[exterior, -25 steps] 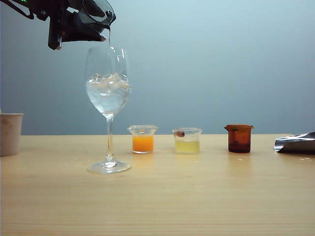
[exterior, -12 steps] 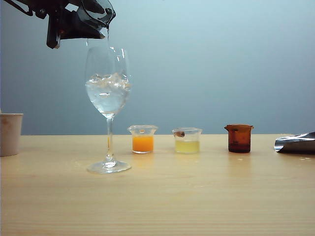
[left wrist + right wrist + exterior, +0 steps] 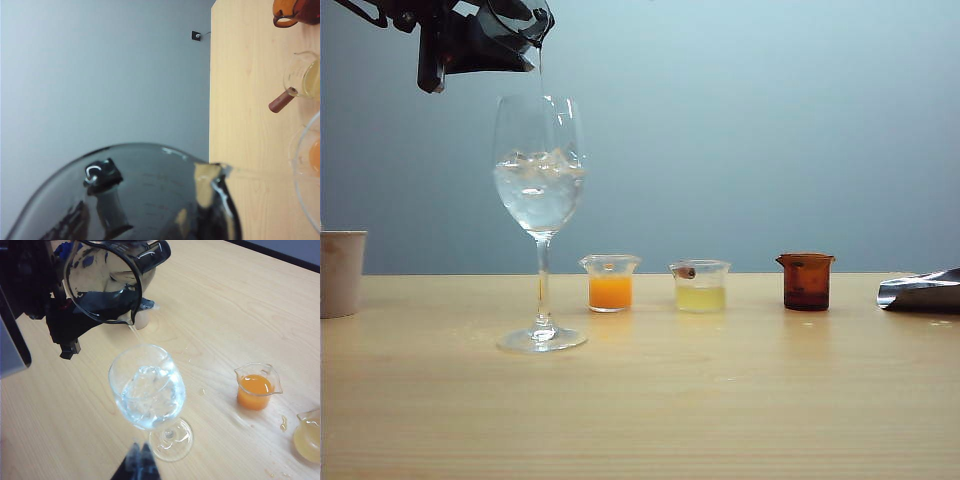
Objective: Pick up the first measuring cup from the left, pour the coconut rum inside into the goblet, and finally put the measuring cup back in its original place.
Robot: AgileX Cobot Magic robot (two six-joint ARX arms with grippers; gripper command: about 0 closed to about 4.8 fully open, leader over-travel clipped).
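The left gripper (image 3: 485, 40) is seen high at the upper left of the exterior view, its dark fingers (image 3: 107, 300) clamped on the first measuring cup (image 3: 518, 22), a small smoky dark-grey translucent beaker with a pour lip. The cup is held tipped steeply, its lip turned down directly above the rim of the goblet (image 3: 540, 215), a tall clear stemmed wine glass with a round bowl, a thin stem and a round foot. A thin thread of the coconut rum (image 3: 541, 72), a clear colourless liquid, is seen falling from the lip into the bowl, where ice cubes (image 3: 542, 163) lie in clear liquid. In the left wrist view the lower left of the frame is largely filled by the cup's smoky wall (image 3: 150, 195). The right gripper (image 3: 139, 462) is seen only as two dark tips at the edge of the right wrist view, pressed close together with nothing between them, hovering near the goblet's foot. The goblet stands upright on the light wooden table (image 3: 720, 400). Just beside it stands a small clear beaker of orange liquid (image 3: 610, 283), then a clear beaker of pale yellow liquid (image 3: 700, 286), and further right an amber-brown beaker (image 3: 806, 281). A pale cup (image 3: 340, 272) is cut off at the left edge, and a silver metal utensil lies at the right edge.
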